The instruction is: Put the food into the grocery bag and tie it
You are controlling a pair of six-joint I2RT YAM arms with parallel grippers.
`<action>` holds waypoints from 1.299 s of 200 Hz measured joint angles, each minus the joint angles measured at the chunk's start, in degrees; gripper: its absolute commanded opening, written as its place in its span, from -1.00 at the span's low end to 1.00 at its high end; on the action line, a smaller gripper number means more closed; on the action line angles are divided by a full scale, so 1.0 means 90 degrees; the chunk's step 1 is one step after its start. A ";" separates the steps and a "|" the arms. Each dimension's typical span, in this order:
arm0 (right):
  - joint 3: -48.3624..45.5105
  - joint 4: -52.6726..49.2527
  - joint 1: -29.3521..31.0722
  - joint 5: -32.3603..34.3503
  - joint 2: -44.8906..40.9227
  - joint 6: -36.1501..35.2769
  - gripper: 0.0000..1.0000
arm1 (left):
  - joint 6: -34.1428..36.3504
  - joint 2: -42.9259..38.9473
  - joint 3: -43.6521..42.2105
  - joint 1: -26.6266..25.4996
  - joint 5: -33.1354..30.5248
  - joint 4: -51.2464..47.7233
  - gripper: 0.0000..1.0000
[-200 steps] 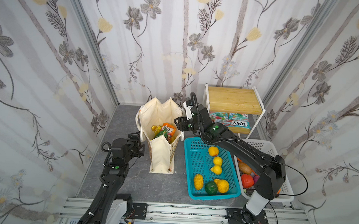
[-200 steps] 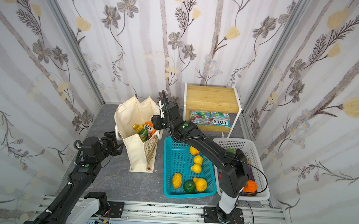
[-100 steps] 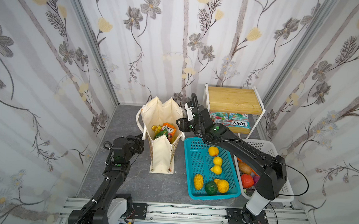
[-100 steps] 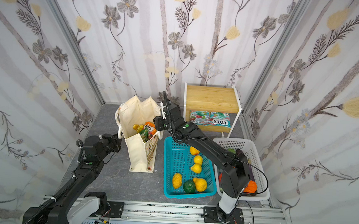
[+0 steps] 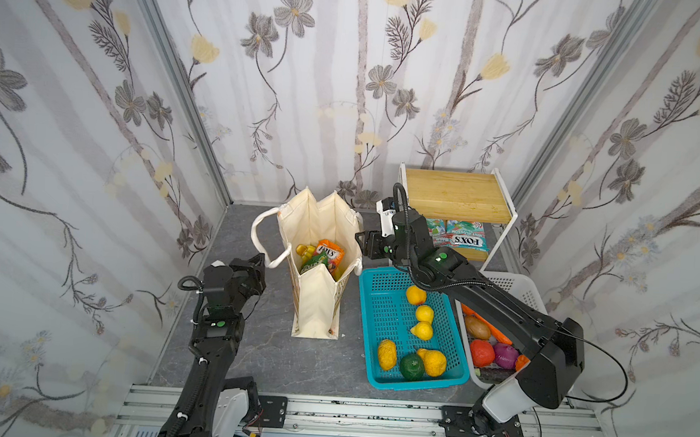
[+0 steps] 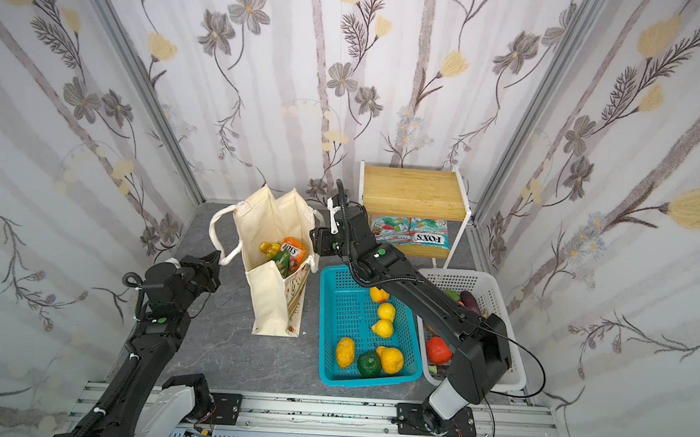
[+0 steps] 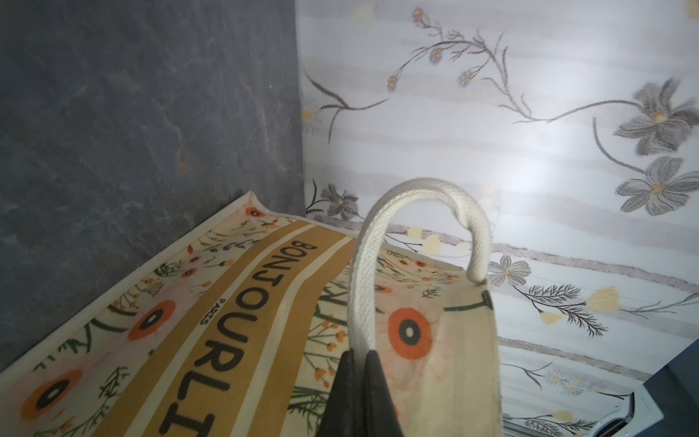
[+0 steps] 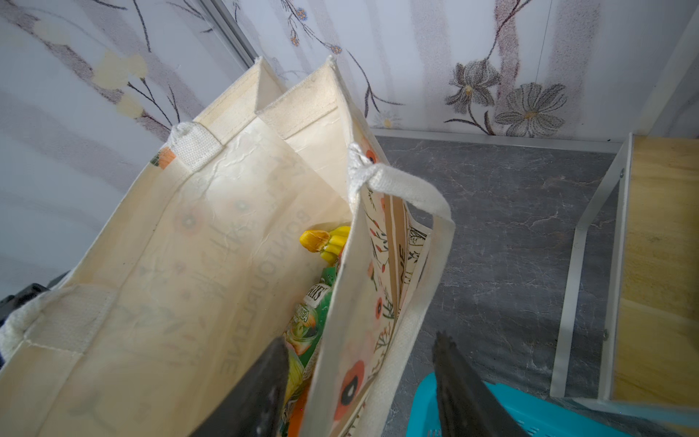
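Left wrist view puts my left pincer (image 7: 360, 353) clamped shut on the white handle (image 7: 416, 189) of the grocery bag (image 7: 170, 287): the strap runs straight down into the pinch, and no gap shows between the jaws. A second ago these jaws stood wide, just short of that loop. They have since closed on it, so I judge my side of the tie to be in hand. Just past the pincer the handle arches over to its far root on the rim, and beneath it lies the printed side with the tan band (image 7: 242, 302). In a top view the same pincer (image 5: 259, 264) sits just beside the bag, which stands upright on the counter (image 5: 273, 360). My right pincer (image 8: 360, 336) is open and has shifted a little to the right. One jaw hangs over the bag's mouth and the other outside it, with the near wall and the second handle (image 8: 435, 234) between them, and it grips nothing. Just beyond the inner jaw lies the green packet (image 8: 308, 325), with the banana bunch (image 8: 325, 240) deeper in. The orange-red packet (image 5: 330, 252) shows in a top view. I cannot make out the tangerine or the lemon inside. Loading looks finished and tying begun. The right pincer must next close on its handle, since pulling from my left alone could tip the bag.
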 measured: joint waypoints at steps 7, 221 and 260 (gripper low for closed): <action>-0.0143 0.0104 -0.0027 -0.0005 -0.0141 0.0063 0.54 | 0.0238 -0.0092 0.0143 0.0046 -0.0090 -0.0136 -1.00; -0.2225 0.2453 -0.0236 -0.1569 0.0114 0.2545 -0.01 | 0.3050 -0.0974 0.1421 0.0134 -0.1943 -0.2611 -1.00; -0.2183 0.2701 -0.0306 -0.1783 0.0466 0.2718 0.01 | 0.3072 -0.0998 0.1401 0.0134 -0.1982 -0.2686 -1.00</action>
